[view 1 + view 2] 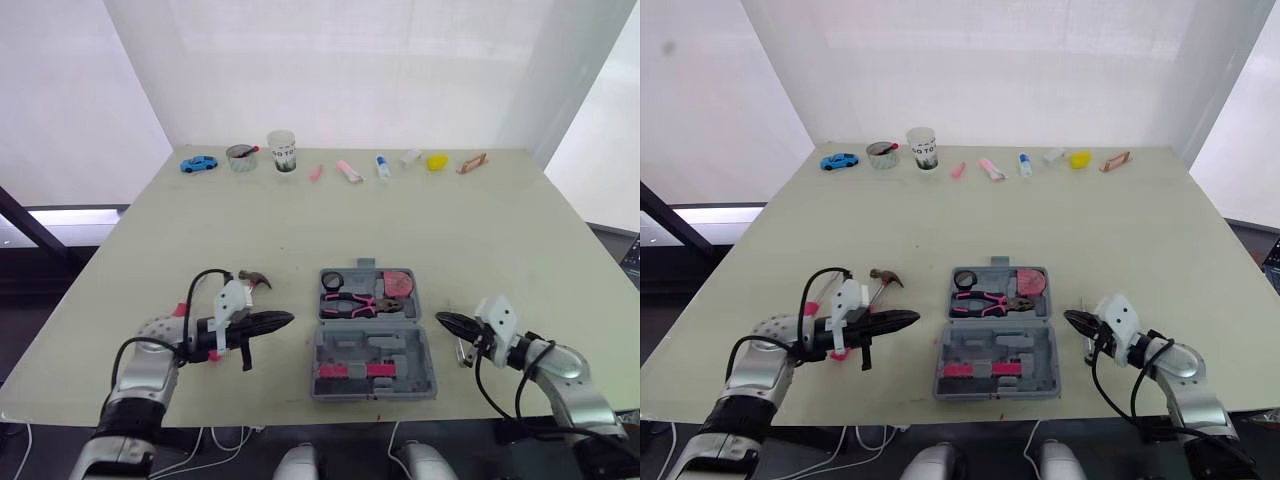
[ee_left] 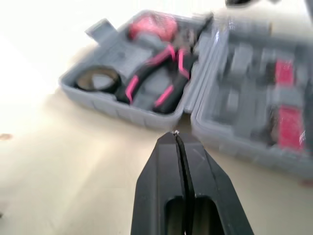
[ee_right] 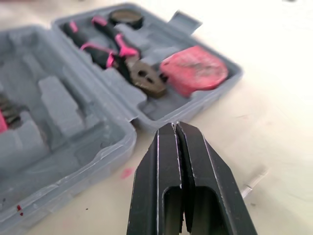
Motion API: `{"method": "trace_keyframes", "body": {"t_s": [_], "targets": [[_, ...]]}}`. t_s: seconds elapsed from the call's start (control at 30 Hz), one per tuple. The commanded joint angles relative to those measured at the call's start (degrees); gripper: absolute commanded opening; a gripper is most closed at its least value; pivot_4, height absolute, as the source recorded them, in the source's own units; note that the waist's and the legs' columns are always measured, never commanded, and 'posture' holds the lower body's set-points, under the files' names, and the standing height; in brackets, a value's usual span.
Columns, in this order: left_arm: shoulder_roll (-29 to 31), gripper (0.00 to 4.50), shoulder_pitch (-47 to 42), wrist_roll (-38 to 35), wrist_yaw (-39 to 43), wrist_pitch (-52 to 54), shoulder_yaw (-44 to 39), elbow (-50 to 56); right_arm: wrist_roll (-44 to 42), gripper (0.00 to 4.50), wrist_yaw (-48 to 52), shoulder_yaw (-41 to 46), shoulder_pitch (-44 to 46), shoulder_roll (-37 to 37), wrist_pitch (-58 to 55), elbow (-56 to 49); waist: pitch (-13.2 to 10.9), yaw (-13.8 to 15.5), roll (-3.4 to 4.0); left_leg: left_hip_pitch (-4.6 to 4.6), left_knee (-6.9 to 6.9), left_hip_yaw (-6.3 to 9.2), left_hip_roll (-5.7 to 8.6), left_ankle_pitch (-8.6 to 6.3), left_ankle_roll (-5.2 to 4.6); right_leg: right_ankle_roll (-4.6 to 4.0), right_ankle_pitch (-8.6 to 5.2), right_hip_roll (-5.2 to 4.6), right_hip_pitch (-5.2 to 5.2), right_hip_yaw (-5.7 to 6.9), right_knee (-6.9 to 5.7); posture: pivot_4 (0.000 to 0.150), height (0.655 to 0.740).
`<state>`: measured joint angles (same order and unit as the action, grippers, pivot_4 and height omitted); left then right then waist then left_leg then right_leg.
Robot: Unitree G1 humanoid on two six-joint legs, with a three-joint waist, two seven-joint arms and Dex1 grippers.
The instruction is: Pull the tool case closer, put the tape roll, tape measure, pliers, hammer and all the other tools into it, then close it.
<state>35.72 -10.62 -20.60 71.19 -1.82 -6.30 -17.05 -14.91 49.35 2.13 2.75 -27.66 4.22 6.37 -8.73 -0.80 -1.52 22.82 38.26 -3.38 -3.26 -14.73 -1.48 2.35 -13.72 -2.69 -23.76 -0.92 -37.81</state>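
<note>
Head cam: we see the open tool case near the front edge of the worktop, between our two arms. The hammer lies near it, on its L. L wrist cam: left jaws shut tight, holding nothing; tape roll & pliers sit in the case. R wrist cam: right jaws shut too, empty; red tape measure sits in the case.

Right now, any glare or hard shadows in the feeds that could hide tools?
Left eye view: bright backlit wall behind the table, soft shadows, tool case evenly lit. Left wrist view: table past the case washes out to white; pliers readable. Right wrist view: no glare on the tape measure.
</note>
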Motion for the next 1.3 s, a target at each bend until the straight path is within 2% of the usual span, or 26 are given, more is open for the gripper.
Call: {"method": "trace_keyframes", "body": {"t_s": [0.03,0.2,0.27,0.3,0.37,0.4,0.43,0.47,0.5,0.6,0.63,0.87,1.13,1.3], "targets": [[1.1,0.0,4.3,-5.2,-4.0,3.7,-6.9,5.8,-3.8,0.06,-1.1,5.1,-3.3,-1.2,-0.7,-4.5,0.0,0.0,0.02,0.0,0.0,0.03,0.0,0.0,0.0,0.0,0.0,-0.01,0.0,0.01,0.0,0.15,0.74],[2.2,0.0,12.6,-8.1,-7.1,5.5,-14.2,10.0,-7.6,0.06,-1.9,10.3,-9.7,-1.8,-2.0,-7.6,0.0,0.1,0.03,-0.05,0.0,0.16,-0.01,0.0,0.0,-0.22,-0.13,-0.04,0.0,0.01,-0.01,0.15,0.74],[2.4,0.56,16.7,-9.3,-8.4,6.1,-17.5,11.5,-9.4,0.0,-1.5,12.9,-13.3,-2.0,-2.0,-8.5,0.0,0.0,0.04,-0.06,-0.01,0.16,0.0,0.0,0.01,-0.22,-0.13,-0.06,0.0,0.0,0.0,0.15,0.74],[2.3,0.79,18.4,-9.7,-9.0,6.3,-18.9,12.1,-10.4,0.26,-1.2,13.9,-14.8,-2.0,-2.1,-8.9,0.0,0.1,0.04,-0.06,-0.01,0.16,0.0,0.0,0.01,-0.23,-0.14,-0.06,0.0,0.0,0.0,0.15,0.74],[2.1,1.62,22.1,-10.2,-9.9,6.1,-21.7,12.7,-12.3,0.8,-0.9,16.1,-17.4,-1.5,-1.9,-9.5,0.0,0.1,0.04,-0.06,-0.09,0.15,-0.02,-0.01,0.01,-0.22,-0.14,-0.11,0.0,0.0,0.09,0.15,0.74],[2.1,1.87,24.1,-10.3,-10.0,5.6,-23.1,12.6,-13.0,1.12,-0.9,17.1,-18.7,-1.3,-1.7,-9.7,0.0,0.0,0.04,-0.06,-0.08,0.15,-0.02,-0.01,0.01,-0.22,-0.14,-0.12,0.0,0.0,0.09,0.15,0.74],[1.9,2.47,25.6,-10.4,-10.1,5.2,-24.2,12.5,-13.5,1.82,-0.8,17.9,-19.7,-1.2,-1.5,-9.7,0.0,0.0,0.04,-0.07,-0.08,0.12,-0.03,-0.01,0.01,-0.21,-0.15,-0.16,-0.02,-0.01,0.09,0.15,0.74],[1.7,2.75,27.5,-10.0,-10.4,4.1,-25.8,11.2,-14.0,2.07,-0.3,18.8,-21.5,-1.2,-1.1,-9.7,-0.1,0.0,0.04,-0.09,-0.09,0.11,-0.03,-0.01,0.01,-0.21,-0.15,-0.17,-0.02,-0.01,0.09,0.15,0.74],[1.5,3.3,28.7,-9.7,-10.7,3.4,-26.7,10.4,-14.3,2.66,0.1,19.4,-22.7,-1.1,-0.8,-9.6,0.0,0.1,0.03,-0.08,-0.09,0.11,-0.03,-0.01,0.01,-0.2,-0.16,-0.2,-0.04,0.0,0.09,0.15,0.74],[0.4,4.47,31.2,-9.4,-12.2,1.0,-29.8,6.7,-14.4,3.95,0.6,21.5,-25.5,-0.9,0.8,-7.6,-0.1,0.1,0.03,-0.07,-0.12,0.11,-0.02,-0.02,0.02,-0.09,-0.23,-0.3,-0.07,0.03,0.13,0.15,0.74],[0.1,4.5,31.7,-9.3,-12.6,0.2,-30.5,5.8,-14.2,4.46,0.7,22.0,-26.1,-0.8,1.4,-6.6,-0.1,0.1,0.03,-0.07,-0.12,0.12,-0.02,-0.03,0.03,-0.01,-0.28,-0.34,-0.12,0.04,0.15,0.15,0.74],[-2.6,4.5,35.0,-9.9,-14.3,-3.1,-33.1,4.1,-14.3,4.46,0.2,24.6,-29.1,0.3,3.1,-3.7,0.0,0.1,0.03,-0.04,-0.32,0.13,-0.01,-0.15,0.24,-0.06,-0.28,-0.66,-0.17,0.07,0.34,0.15,0.74],[-1.3,4.5,33.0,-9.2,-13.2,-2.0,-28.4,11.8,-13.4,4.46,1.8,21.7,-25.5,-4.4,-1.6,-8.2,0.0,0.1,0.04,-0.08,-0.48,0.07,0.02,-0.16,0.28,-0.11,-0.22,-0.74,-0.17,0.12,0.48,0.15,0.74],[0.0,4.5,30.0,-9.1,-11.1,-0.6,-23.3,17.4,-11.2,4.46,5.3,17.9,-20.8,-10.0,-3.9,-9.5,0.0,0.2,0.04,0.0,-0.5,0.01,0.05,-0.05,0.08,-0.24,-0.16,-0.38,-0.15,0.13,0.5,0.15,0.74]]}}
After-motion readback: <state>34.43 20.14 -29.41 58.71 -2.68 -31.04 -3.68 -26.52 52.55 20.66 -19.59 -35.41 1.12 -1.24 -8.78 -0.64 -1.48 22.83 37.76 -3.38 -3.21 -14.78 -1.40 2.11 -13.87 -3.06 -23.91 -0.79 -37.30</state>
